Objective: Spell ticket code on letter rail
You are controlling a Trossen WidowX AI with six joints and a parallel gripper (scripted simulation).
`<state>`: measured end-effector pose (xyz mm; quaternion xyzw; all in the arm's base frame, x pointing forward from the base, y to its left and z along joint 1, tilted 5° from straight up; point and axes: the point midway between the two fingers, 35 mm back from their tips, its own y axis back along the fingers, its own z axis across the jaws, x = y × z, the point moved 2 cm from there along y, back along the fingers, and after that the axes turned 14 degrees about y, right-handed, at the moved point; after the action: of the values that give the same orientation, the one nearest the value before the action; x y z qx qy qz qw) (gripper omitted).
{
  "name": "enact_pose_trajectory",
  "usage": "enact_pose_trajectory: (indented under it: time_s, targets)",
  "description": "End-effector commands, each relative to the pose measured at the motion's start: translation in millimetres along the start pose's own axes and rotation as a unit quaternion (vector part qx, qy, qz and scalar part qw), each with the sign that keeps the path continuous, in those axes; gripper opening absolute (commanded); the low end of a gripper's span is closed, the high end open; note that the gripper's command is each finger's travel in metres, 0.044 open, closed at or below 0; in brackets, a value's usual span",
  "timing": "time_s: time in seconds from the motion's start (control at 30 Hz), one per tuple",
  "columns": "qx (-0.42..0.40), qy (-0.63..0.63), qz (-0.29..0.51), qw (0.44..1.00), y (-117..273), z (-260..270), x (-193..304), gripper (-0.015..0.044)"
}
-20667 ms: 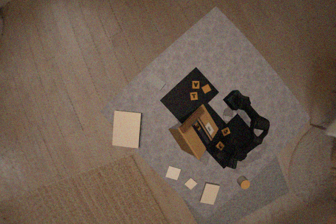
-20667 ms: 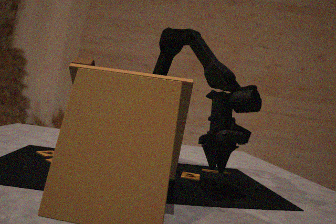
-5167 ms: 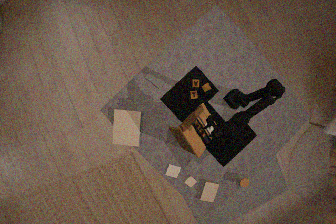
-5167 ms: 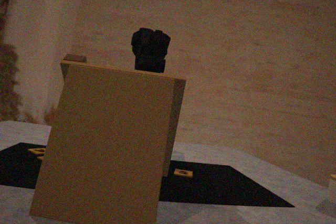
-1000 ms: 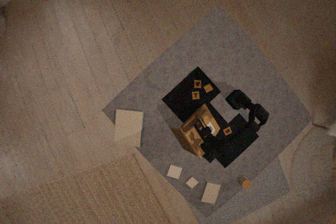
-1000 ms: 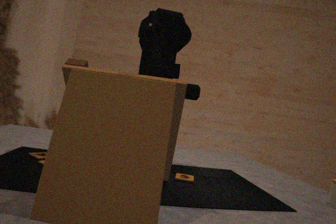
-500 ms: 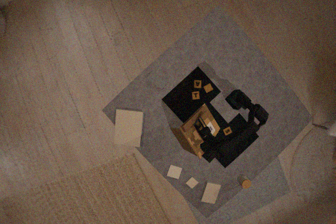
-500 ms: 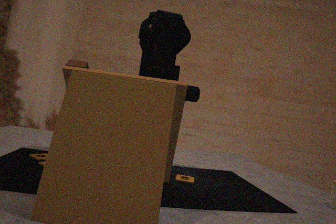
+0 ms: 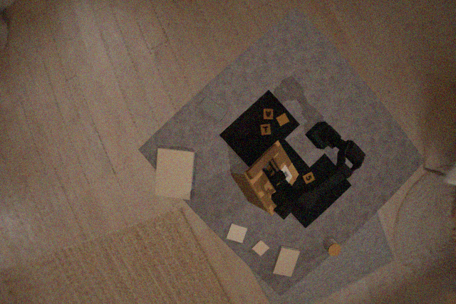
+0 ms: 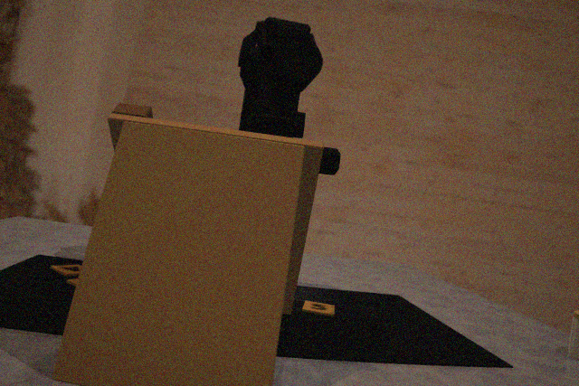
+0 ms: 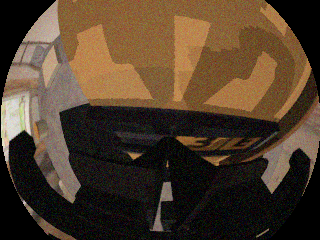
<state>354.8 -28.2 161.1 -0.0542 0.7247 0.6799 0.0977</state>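
Observation:
The wooden board point(image 9: 283, 156) point(image 10: 186, 241) point(image 11: 125, 85) stands tilted, its back to the exterior view. Its dark rail point(image 11: 185, 116) crosses the wrist view, with two lettered tiles in it, a left one point(image 11: 205, 143) and a right one point(image 11: 241, 143); their letters are hard to read. My gripper point(image 11: 168, 142) is shut and empty, its tips at the rail just left of these tiles in the wrist view. The white ticket point(image 9: 286, 173) is on the board, its print unreadable. Loose tiles marked A point(image 9: 268, 113), T point(image 9: 265, 129) and S or 5 point(image 9: 308, 177) point(image 10: 318, 307) and an unmarked-looking one point(image 9: 282, 119) lie on black mats.
One black mat point(image 9: 239, 134) lies behind the board and another point(image 9: 307, 216) point(image 10: 397, 339) under the arm. A large pale block point(image 9: 174, 174), smaller pale blocks point(image 9: 236, 233) point(image 9: 261, 247) point(image 9: 286, 261) and an orange-topped cylinder point(image 9: 334, 249) stand near the grey counter's edges.

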Motion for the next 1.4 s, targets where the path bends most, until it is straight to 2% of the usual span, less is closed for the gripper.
enact_pose_trajectory:
  time_s: [0.0, 0.77, 1.37]
  targets:
    - [-0.002, 0.002, 0.0, 1.0, -0.5, -1.2, 0.6, 0.0]
    - [-0.002, 0.002, 0.0, 1.0, -0.5, -8.3, 1.5, 0.0]
    - [-0.002, 0.002, 0.001, 1.0, 20.8, -1.8, 19.1, 0.0]
